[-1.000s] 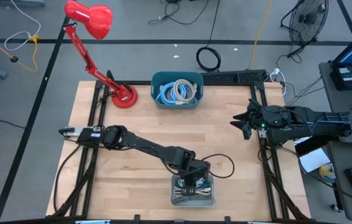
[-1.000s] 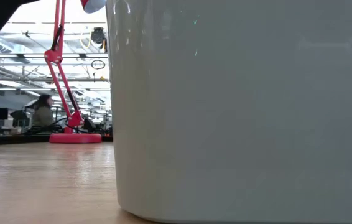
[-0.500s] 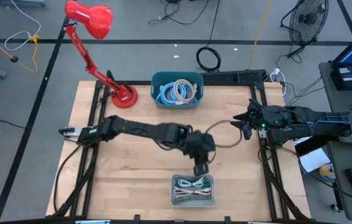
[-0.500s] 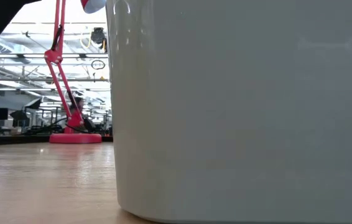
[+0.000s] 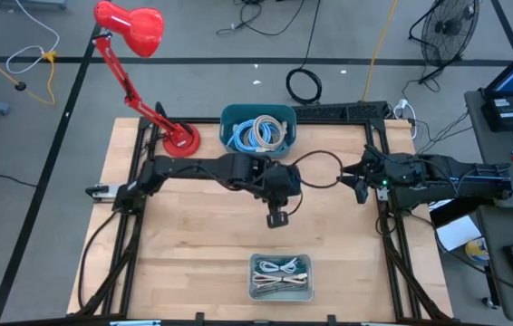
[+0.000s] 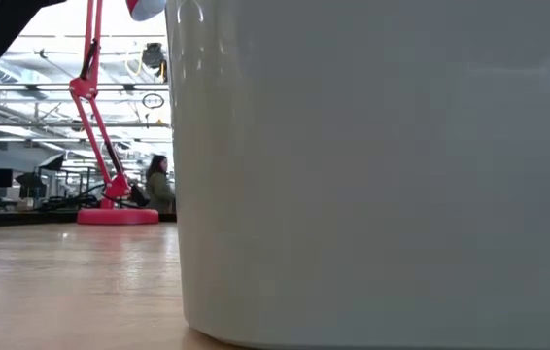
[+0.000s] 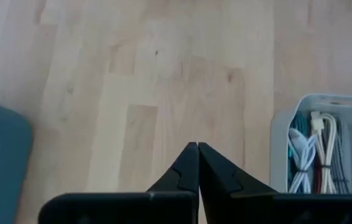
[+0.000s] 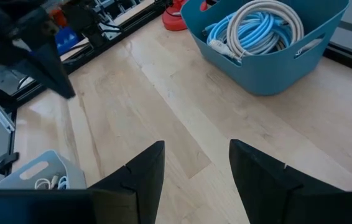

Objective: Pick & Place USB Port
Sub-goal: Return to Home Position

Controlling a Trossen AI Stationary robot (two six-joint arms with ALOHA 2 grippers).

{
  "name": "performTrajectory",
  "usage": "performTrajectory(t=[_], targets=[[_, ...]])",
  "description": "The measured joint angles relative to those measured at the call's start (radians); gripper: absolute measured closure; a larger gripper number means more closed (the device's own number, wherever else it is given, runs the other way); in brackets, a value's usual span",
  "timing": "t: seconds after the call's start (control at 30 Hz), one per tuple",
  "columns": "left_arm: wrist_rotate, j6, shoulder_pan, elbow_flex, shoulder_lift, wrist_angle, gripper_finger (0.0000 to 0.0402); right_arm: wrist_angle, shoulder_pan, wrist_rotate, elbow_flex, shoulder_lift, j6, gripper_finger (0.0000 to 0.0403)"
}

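gray bin (image 5: 281, 297): 1 | teal bin (image 5: 258, 154): 1 | red lamp (image 5: 131, 25): 1

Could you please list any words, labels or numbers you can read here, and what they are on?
None readable.
The gray bin, teal bin, red lamp and left gripper above mid-table show no lettering; items on the desk at right are too small to read.

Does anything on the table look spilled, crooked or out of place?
Nothing stands out. Cables lie inside the gray bin and teal bin; left gripper, jaws shut, hangs mid-table; right gripper waits at the right edge.
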Motion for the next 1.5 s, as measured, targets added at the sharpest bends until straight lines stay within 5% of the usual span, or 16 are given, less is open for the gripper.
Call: performTrajectory(t=[0.2,0.57,0.83,1.0,1.33,1.5], targets=[[0.007,0.022,0.036,-0.206,-0.142,0.061,0.04,0.011,0.0,0.002,0.0,0.0,0.007,0.0232],[-0.029,-0.174,0.13,-1.119,-0.796,0.7,0.0401,0.045,0.0,0.08,0.0,0.0,0.03,0.0232],[0.017,-0.238,0.18,-1.666,-1.174,1.126,0.0401,0.045,0.0,0.078,0.0,0.0,0.018,0.0232],[0.054,-0.27,0.179,-1.929,-1.311,1.316,0.0401,0.041,0.0,0.075,0.0,0.0,0.005,0.0232],[-0.096,-0.286,0.214,-2.177,-1.385,1.311,0.04,0.037,0.0,0.076,0.0,0.0,-0.024,0.0232],[-0.108,-0.359,0.216,-2.328,-1.384,1.582,0.04,0.037,0.0,0.078,0.0,0.001,-0.026,0.0232]])
